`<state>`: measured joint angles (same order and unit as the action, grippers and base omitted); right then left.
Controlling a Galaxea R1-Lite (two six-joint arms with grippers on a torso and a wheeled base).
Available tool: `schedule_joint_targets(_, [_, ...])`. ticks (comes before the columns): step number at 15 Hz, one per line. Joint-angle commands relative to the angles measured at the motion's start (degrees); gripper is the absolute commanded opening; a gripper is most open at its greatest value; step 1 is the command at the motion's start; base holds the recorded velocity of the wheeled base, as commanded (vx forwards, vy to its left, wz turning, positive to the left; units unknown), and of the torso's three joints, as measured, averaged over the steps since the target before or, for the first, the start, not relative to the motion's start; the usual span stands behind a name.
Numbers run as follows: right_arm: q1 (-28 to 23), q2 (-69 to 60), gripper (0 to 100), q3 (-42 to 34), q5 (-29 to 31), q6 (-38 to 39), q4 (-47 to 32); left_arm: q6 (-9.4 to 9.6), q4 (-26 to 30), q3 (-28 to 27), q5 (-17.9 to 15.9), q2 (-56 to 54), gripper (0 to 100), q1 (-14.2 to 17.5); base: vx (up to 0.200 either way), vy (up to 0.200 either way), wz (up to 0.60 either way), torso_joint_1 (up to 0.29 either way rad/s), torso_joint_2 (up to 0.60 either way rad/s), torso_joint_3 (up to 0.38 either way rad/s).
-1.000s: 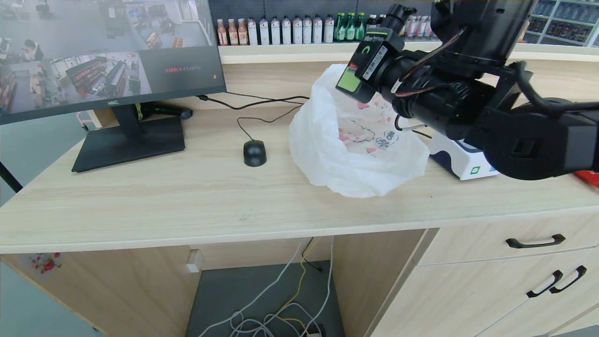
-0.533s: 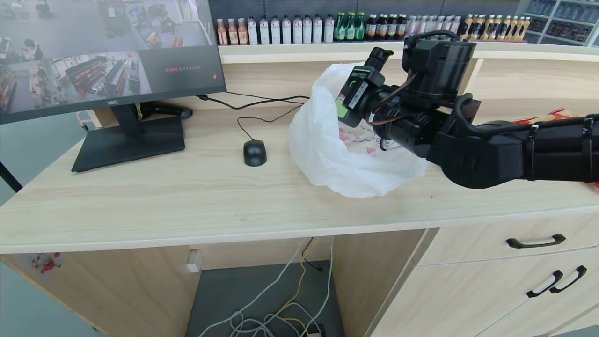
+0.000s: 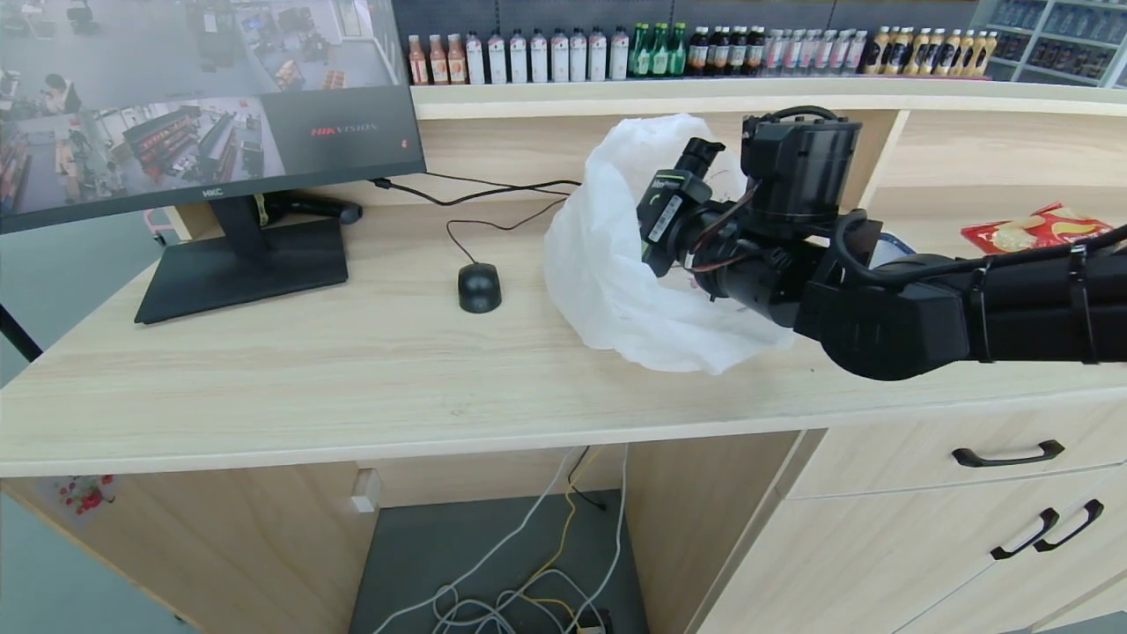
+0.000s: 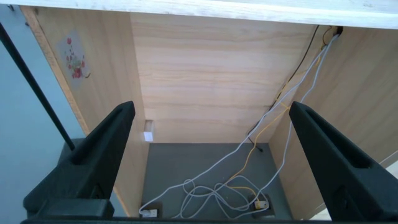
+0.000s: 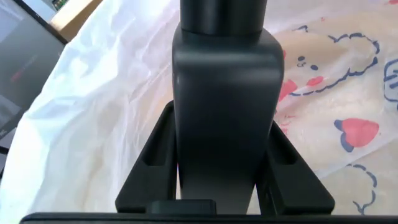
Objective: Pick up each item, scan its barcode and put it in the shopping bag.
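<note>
Head view: bottle (image 3: 671,208) in right fingers (image 5: 153,158) at shopping bag (image 3: 599,264) mouth; left fingers (image 4: 99,155) spread

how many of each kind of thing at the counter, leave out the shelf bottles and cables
shopping bag: 1
dark bottle, held at the bag's mouth: 1
red snack packet: 1
white box, mostly hidden behind the arm: 1
monitor: 1
mouse: 1
black handheld device behind the monitor stand: 1
total: 7

Right hand (image 5: 221,152) clamps dark bottle (image 5: 224,81); white shopping bag (image 5: 93,124) lies beyond.
</note>
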<state>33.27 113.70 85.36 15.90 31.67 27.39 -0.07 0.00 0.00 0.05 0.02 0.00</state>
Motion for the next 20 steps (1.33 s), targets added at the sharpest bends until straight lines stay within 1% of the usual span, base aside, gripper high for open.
schedule_joint_targets(1, [1.01, -3.84, 0, -3.53, 0.01, 0.32, -0.32, -0.01, 0.0, 0.0, 0.04, -0.02, 100, -0.09, 0.0, 0.0, 0.0, 0.0, 0.0, 0.0])
schedule_joint_targets(4, [3.03, -6.65, 0, -5.82, 0.01, 0.5, -0.5, -0.01, 0.0, 0.0, -0.05, -0.02, 100, 0.0, 0.0, 0.0, 0.0, 0.0, 0.0, 0.0])
schedule_joint_targets(6, [4.0, -8.76, 0, -6.7, 0.01, 1.02, -2.26, -0.01, 0.0, 0.0, 0.04, -0.02, 100, 0.0, 0.0, 0.0, 0.0, 0.0, 0.0, 0.0])
schedule_joint_targets(8, [5.67, -10.25, 0, -6.7, 1.07, 5.07, -7.35, -0.01, 0.0, 0.0, 0.04, -0.02, 100, 0.0, 0.0, 0.0, 0.0, 0.0, 0.0, 0.0])
schedule_joint_targets(11, [5.67, -9.2, 0, -6.34, 1.33, 6.03, -8.06, -0.01, 0.0, 0.0, -0.05, -0.02, 100, -0.09, 0.0, 0.0, 0.0, 0.0, 0.0, 0.0])
schedule_joint_targets(14, [5.67, -7.88, 0, -6.52, -0.08, 8.93, -7.97, -0.01, 0.0, 0.0, 0.04, -0.02, 100, 0.0, 0.0, 0.0, 0.0, 0.0, 0.0, 0.0])
schedule_joint_targets(20, [5.49, -5.68, 0, -6.34, 0.1, 14.03, -7.88, -0.01, 0.0, 0.0, 0.04, -0.02, 100, 0.0, 0.0, 0.0, 0.0, 0.0, 0.0, 0.0])
